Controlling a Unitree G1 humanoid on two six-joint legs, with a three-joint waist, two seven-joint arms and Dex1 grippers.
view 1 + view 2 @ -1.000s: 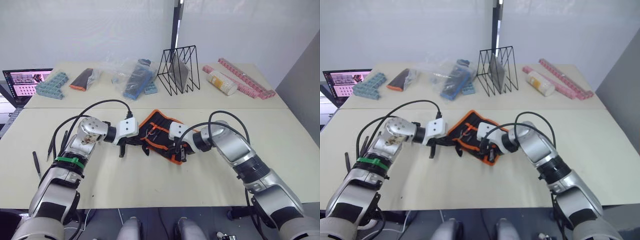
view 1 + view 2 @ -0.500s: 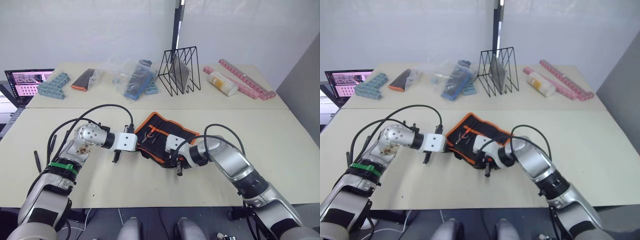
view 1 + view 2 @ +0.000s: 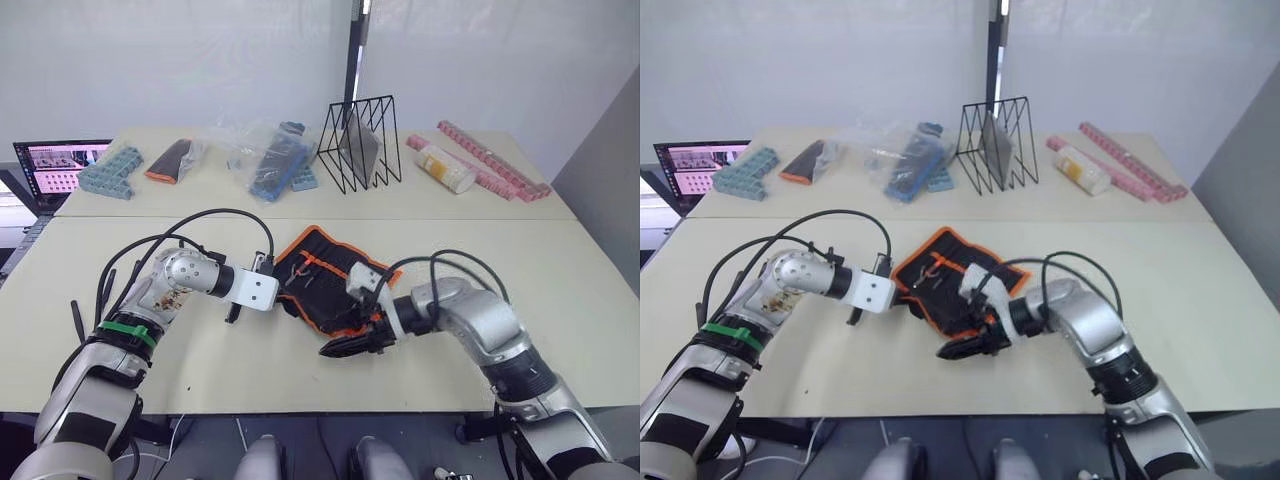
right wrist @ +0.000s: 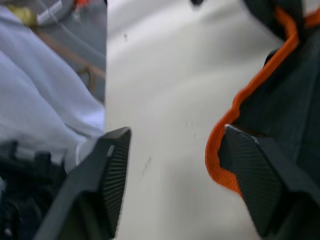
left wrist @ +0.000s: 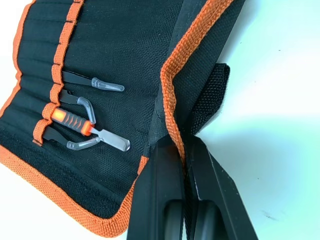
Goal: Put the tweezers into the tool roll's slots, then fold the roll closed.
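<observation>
Two arms meet over the tool roll (image 3: 325, 280) in the left eye view, where it lies partly unrolled on the near table (image 3: 560, 300), black inside with orange edging. The left gripper (image 3: 262, 290) sits at the roll's left edge. The right gripper (image 3: 352, 344) is low at the roll's near corner, its fingers pointing left across the table. Two loose tweezers (image 3: 76, 322) lie at the table's left edge, well apart from the roll. On the far table stand a black wire rack (image 3: 358, 140), a clear bag of blue parts (image 3: 272, 158), a small black-and-orange pouch (image 3: 168, 158), grey-blue blocks (image 3: 106, 172), pink strips (image 3: 490, 160) and a laptop (image 3: 55, 166).

The right eye view shows the same layout, the roll between the two grippers.

From the left wrist view, the left gripper's black fingers (image 5: 160, 200) are clenched on the roll's orange-edged border, pinching the fabric between them. On the roll's inner face, the slots (image 5: 55, 65) hold several tweezers with clear tip caps, plus one orange-handled tool (image 5: 75, 120). A black strap (image 5: 212, 97) sticks out beside the pinched edge.

From the right wrist view, the right gripper (image 4: 172, 180) stands with fingers spread wide, bare table between them. One ribbed pad (image 4: 250, 175) touches the roll's orange edging; the other is apart from it.
</observation>
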